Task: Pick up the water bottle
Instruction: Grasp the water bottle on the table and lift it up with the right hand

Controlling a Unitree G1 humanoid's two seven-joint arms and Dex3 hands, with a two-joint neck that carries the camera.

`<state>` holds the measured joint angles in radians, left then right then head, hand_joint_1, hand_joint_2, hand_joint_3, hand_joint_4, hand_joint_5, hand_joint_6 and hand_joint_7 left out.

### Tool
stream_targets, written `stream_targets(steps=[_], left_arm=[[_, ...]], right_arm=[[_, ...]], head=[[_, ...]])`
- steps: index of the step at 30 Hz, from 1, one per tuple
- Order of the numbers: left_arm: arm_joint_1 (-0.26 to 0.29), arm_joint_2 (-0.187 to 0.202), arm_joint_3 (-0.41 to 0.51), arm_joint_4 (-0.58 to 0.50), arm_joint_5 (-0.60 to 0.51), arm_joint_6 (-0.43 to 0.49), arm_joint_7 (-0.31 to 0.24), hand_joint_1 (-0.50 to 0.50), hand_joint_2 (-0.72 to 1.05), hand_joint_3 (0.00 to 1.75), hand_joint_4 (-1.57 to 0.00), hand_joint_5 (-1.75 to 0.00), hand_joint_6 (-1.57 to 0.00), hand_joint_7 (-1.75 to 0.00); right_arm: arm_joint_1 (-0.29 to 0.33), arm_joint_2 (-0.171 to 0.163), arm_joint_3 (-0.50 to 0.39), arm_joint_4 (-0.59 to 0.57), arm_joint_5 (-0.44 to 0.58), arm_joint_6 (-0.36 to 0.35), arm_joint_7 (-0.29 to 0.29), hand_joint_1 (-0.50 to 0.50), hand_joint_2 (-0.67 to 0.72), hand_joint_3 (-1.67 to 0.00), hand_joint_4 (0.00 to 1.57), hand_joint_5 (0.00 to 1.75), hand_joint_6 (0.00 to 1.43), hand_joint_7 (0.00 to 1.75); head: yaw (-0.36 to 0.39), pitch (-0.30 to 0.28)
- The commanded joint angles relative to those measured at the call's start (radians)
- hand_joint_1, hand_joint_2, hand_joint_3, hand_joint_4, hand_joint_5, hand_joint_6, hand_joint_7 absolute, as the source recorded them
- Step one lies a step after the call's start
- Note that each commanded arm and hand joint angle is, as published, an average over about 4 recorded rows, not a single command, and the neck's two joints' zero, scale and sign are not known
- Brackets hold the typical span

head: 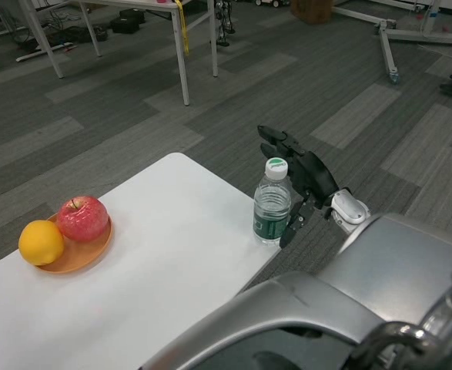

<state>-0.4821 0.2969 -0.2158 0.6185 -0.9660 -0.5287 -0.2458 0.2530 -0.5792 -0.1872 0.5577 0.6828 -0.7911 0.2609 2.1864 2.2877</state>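
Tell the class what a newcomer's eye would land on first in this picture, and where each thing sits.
The eye goes first to the water bottle, upright at the right edge of the white table, with the right hand open just beside it, fingers spread and not yet gripping. Next come the red apple and the orange, bright on an orange plate at the table's left.

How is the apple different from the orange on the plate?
The apple is red with a small stem on top; the orange is yellow-orange and shows no stem. The apple looks a bit bigger than the orange. The apple sits farther back, the orange at the near left edge. Both are round fruits sharing the orange plate, touching each other.
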Motion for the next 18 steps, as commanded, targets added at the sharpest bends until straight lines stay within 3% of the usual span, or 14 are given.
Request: stream_targets(steps=[1,9,18], left_arm=[[-0.011,0.008,0.001,0.001,-0.001,-0.004,-0.004,-0.50,-0.19,0.09,0.00,-0.10,0.00,0.00],[-0.013,0.008,-0.001,0.002,-0.001,-0.004,-0.004,-0.50,-0.19,0.09,0.00,-0.10,0.00,0.00],[-0.019,0.008,-0.008,0.003,-0.001,-0.004,-0.004,-0.50,-0.19,0.02,0.00,-0.10,0.00,0.00]], right_arm=[[-0.012,-0.007,0.010,0.014,0.000,0.003,0.000,-0.50,0.34,-0.08,0.00,0.00,0.00,0.21],[-0.014,-0.004,0.045,0.035,0.000,0.003,0.004,-0.50,0.34,-0.08,0.00,0.00,0.00,0.21],[-0.016,0.028,0.057,0.068,-0.001,0.001,0.018,-0.50,0.34,-0.08,0.00,0.00,0.00,0.21]], head=[[-0.002,0.000],[-0.002,-0.003],[-0.009,-0.006]])
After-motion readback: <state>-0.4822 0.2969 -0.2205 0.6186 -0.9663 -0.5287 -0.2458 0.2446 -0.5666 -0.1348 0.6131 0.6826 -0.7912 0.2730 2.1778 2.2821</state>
